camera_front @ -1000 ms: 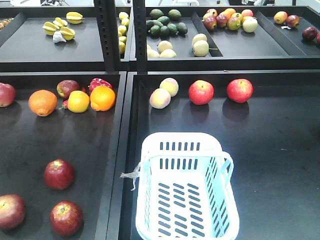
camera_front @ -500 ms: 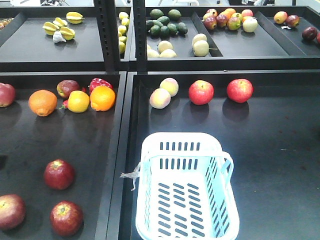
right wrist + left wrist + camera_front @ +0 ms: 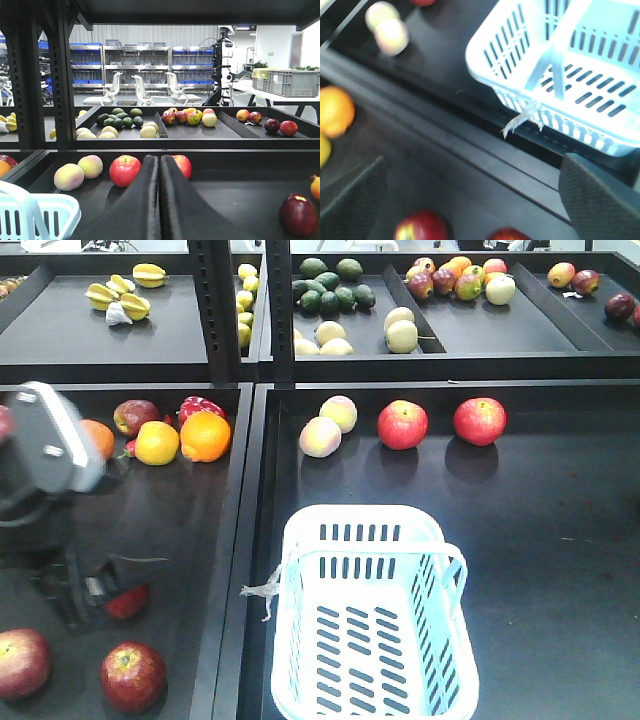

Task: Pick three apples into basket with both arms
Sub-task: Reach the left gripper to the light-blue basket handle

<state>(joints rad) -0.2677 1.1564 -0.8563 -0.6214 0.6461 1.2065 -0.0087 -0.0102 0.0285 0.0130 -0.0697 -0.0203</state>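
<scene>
Three dark red apples lie at the front of the left tray: one at the left edge [image 3: 22, 662], one at the front [image 3: 132, 676], and one [image 3: 130, 602] mostly hidden under my left arm. The left gripper [image 3: 92, 590] hangs just over that apple. In the left wrist view the left gripper [image 3: 472, 172] is open, with two apples [image 3: 420, 227] [image 3: 507, 234] below the gap and apart from the fingers. The pale blue basket [image 3: 372, 612] [image 3: 570, 75] stands empty in the right tray. My right gripper [image 3: 160, 159] is shut on nothing, to the right of the basket.
A raised tray divider [image 3: 240, 570] separates the apples from the basket. Oranges [image 3: 204, 435] and a yellow fruit [image 3: 156, 443] lie at the back of the left tray. Two bright red apples [image 3: 402, 424] [image 3: 479, 420] and two peaches [image 3: 320, 436] lie behind the basket. An upper shelf [image 3: 140, 350] holds more fruit.
My left arm has swung into the front view from the left and now covers most of the farthest of the three dark red apples and part of an orange. The fruit and basket have not moved.
</scene>
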